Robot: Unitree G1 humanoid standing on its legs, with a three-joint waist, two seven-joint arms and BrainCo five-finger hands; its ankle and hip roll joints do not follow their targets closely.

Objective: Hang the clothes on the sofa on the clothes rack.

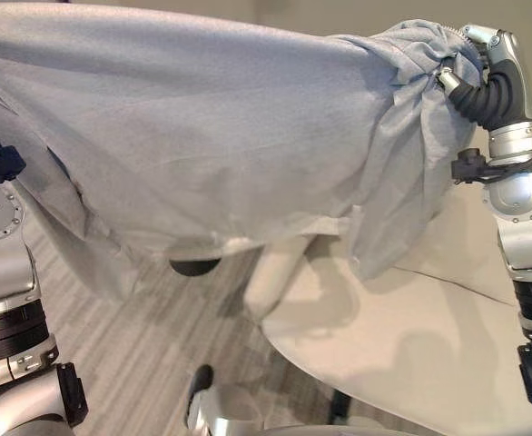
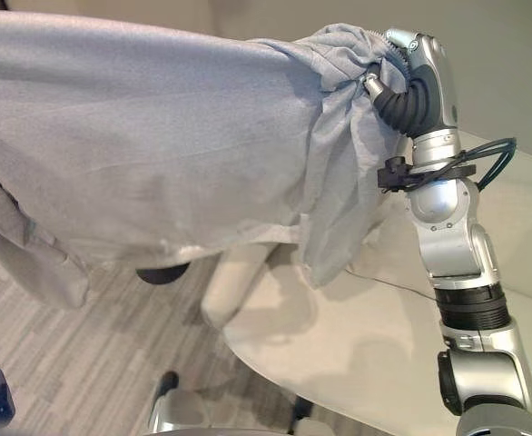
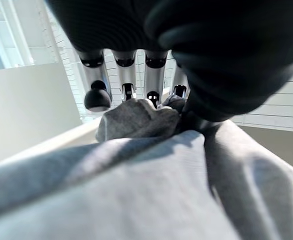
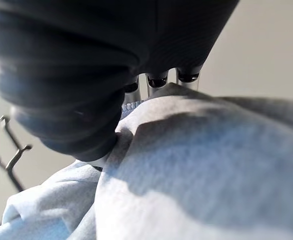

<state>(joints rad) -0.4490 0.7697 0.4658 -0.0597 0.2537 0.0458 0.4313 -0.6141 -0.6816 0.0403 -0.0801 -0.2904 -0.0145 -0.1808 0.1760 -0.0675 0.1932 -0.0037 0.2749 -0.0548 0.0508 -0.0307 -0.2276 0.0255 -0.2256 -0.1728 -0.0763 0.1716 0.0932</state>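
The grey garment (image 1: 202, 136) is showing as soft matt woven cloth, finely textured and creasing where the right hand (image 2: 409, 68), of glossy silver metal with a dark ribbed rubbery cover, is bunching it. The cream sofa (image 1: 411, 336) is looking smooth and matt. The floor (image 1: 130, 363) is appearing as pale streaked wood-grain planks.

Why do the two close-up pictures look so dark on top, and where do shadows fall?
In the left wrist view the left robot hand has its dark cover looming blurred, backlit by bright windows; the grey garment is soft-focused. In the right wrist view the right robot hand sits similarly, its cover casting shade on the cloth. In the left eye view the garment shadows the beige sofa.
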